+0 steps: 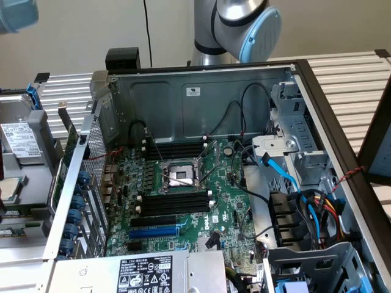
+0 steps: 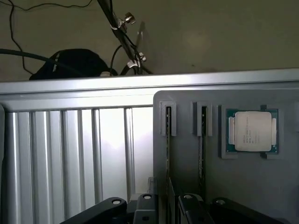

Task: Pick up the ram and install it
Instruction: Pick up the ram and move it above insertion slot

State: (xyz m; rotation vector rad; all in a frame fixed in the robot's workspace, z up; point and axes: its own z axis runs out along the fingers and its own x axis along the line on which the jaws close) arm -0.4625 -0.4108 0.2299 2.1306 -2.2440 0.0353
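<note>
Wrist view first, looking down on the grey holder [image 2: 261,186], and there's the ram [image 2: 167,149] — standing on its long edge in the slot farther from the CPU [image 2: 252,131], so it reads as one thin green line. That's the holder's job, I'd say: kept upright, the stick offers both flat faces to a two-finger pinch. The neighbouring slot shows a dark thin edge too, though I can't tell what sits in it.

The gripper [image 2: 167,206] hangs right over that stick, jaws only slightly apart, with a finger [image 2: 145,204] to each side of the green line and nothing clamped between them. Whether the pads touch the board I can't say, but it looks like a straddle, not a grasp. The narrow gap makes sense, since a thin board needs little room.

Over to the exterior view: the case [image 1: 201,91] lies on its side with the panel off, so the motherboard [image 1: 226,183] faces up and the black slots [image 1: 174,206] open upward beside the socket [image 1: 180,176]. Those slots look empty, and so does the blue slot [image 1: 153,233] nearer the camera. The arm [image 1: 244,24] rises from behind the case.

So the ram sits in its holder on the ribbed table [image 2: 70,154] — not yet picked up, and the install not begun.
</note>
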